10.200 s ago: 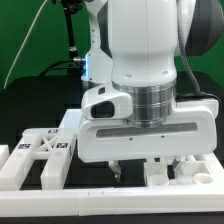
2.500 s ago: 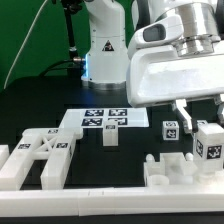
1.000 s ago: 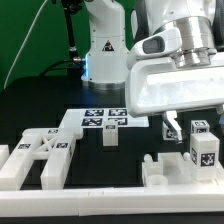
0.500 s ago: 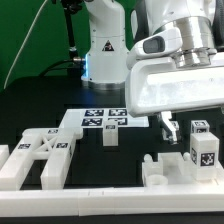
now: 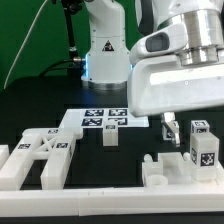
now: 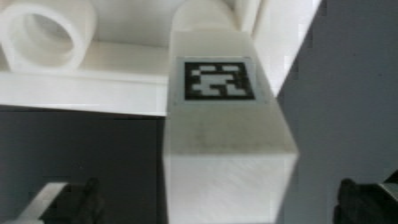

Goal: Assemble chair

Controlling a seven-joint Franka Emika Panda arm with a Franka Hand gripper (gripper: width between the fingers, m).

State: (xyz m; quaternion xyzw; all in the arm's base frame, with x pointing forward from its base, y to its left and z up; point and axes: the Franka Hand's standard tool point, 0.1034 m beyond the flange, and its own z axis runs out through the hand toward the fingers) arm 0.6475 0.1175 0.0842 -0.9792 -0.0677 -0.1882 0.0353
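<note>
The end effector (image 6: 222, 200) is fully spread and holds nothing. Its fingers (image 6: 68, 200) straddle a tagged leg (image 6: 222, 120) without touching it, probably to keep clearance on both sides. The leg stands upright on the white part at the exterior view's right, right beside that part's round hole.

I count one cross-braced slab (image 5: 38, 155), one small block (image 5: 110, 137), two tagged posts (image 5: 203, 152) by the gripper (image 6: 222, 202), I think, one marker board (image 5: 105, 120).

The marker board (image 5: 100, 118) lies flat on the black table (image 5: 35, 115) (green backdrop (image 5: 45, 60) behind, perhaps cloth).
</note>
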